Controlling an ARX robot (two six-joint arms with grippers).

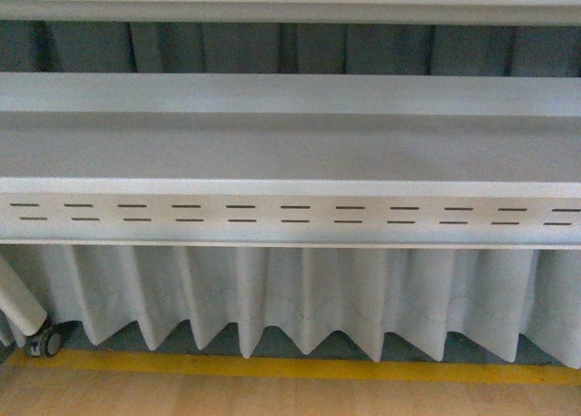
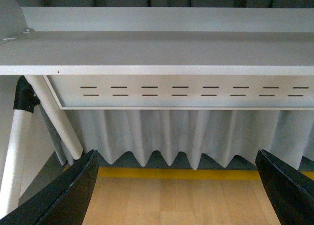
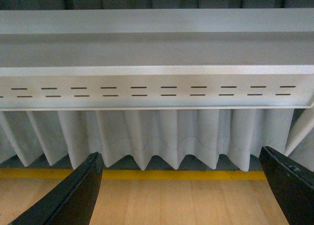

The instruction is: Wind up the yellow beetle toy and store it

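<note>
Yellow beetle toy is not visible in any of the 3 views, so locate it before you attempt the wind-up step. Judged from this, the step in hand is search and approach: raise both arms until the tabletop surface fills the wrist views, then scan it. The left gripper is spread wide and holds nothing. The right gripper is likewise spread and empty. Both arms sit low in front of the table, wrists aimed at the slotted apron and pleated curtain.
</note>
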